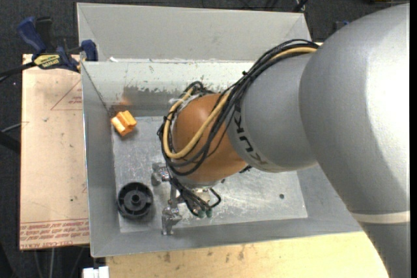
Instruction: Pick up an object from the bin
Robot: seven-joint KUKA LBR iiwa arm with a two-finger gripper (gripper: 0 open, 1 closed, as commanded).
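Black ribbed disc [135,200] lies just beside claw [171,217].

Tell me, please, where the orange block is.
In the camera view the orange block sits left in the bin, near its back wall, above the black wheel.

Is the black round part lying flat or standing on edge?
Lying flat: the black ribbed wheel shows its round face and centre hole upward on the bin floor.

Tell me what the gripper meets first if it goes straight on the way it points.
Probably the bare bin floor by the near wall: the gripper points down just right of the black round part, though depth is unclear.
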